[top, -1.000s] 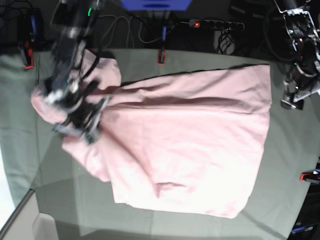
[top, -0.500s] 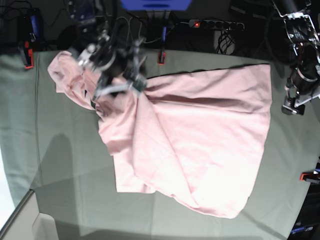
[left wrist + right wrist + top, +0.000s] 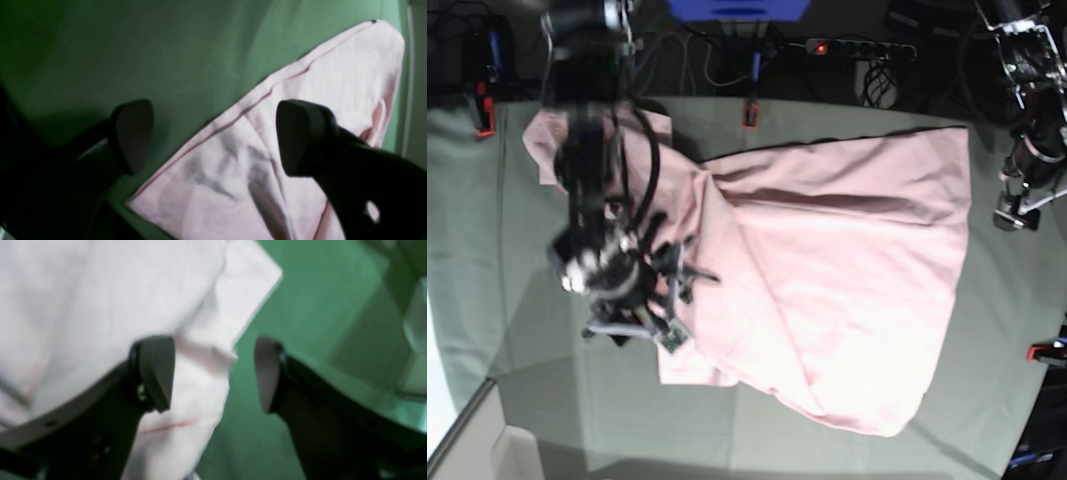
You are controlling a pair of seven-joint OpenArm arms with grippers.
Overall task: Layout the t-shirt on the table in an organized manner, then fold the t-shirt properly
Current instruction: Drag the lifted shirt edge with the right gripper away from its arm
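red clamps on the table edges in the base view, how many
3 small red-and-black clamps show: one at the far left edge, one at the far edge's middle, one at the right edge. Others may sit outside the frame or behind the arms.

The setting was a robotics lab: a cloth-covered tabletop (image 3: 847, 455) fixed by red clamps (image 3: 484, 110), with a power strip (image 3: 859, 48) and cables (image 3: 689, 55) along the frame's top.

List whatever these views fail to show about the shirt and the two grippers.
- Shirt's lettering: not visible in any view; only plain pink shows.
- Shirt under the right arm: base view, the arm covers the cloth near the right gripper.
- Right gripper: wrist view is blurred; jaws stand apart, but contact with the cloth is unclear.
- Left gripper: wrist view shows open jaws over the shirt's hem; in the base view it is in sight at the right.
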